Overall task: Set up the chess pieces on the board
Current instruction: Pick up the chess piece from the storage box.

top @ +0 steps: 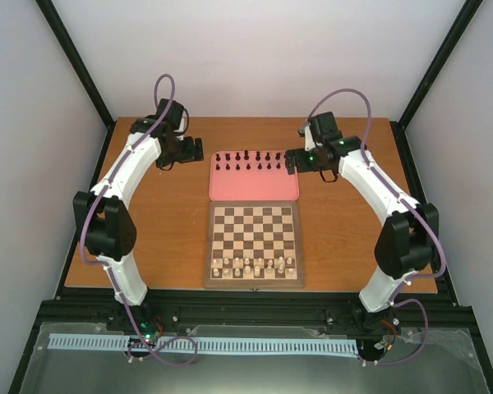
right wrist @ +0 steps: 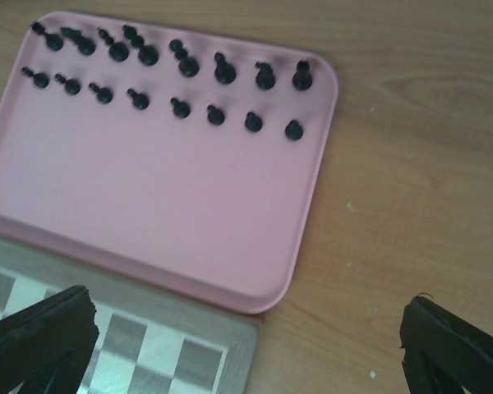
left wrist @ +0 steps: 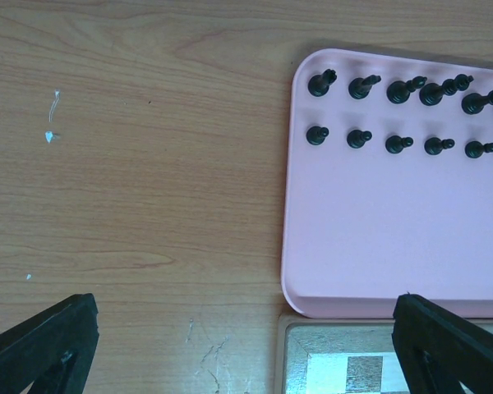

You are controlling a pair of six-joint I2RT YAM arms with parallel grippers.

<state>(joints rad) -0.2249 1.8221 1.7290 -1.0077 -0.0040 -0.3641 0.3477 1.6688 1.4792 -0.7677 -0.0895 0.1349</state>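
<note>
Left tool (left wrist: 245,353) and right tool (right wrist: 246,349) gape wide, empty.
Chess pieces (right wrist: 181,107) ahead on tray (right wrist: 148,205) look light, rigid, tippy; pinch each neck.

A wooden table (top: 164,238) sits between plain white walls (top: 255,49) along its far and side edges. Black posts (top: 76,64) rise from both far corners. The light is soft and even.

wood-grain table (left wrist: 148,205); smooth pink tray (right wrist: 148,205)

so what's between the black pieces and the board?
Bare pink tray; the chess pieces fill its far end, the board sits past its near edge. Clearest in right wrist view.
</note>
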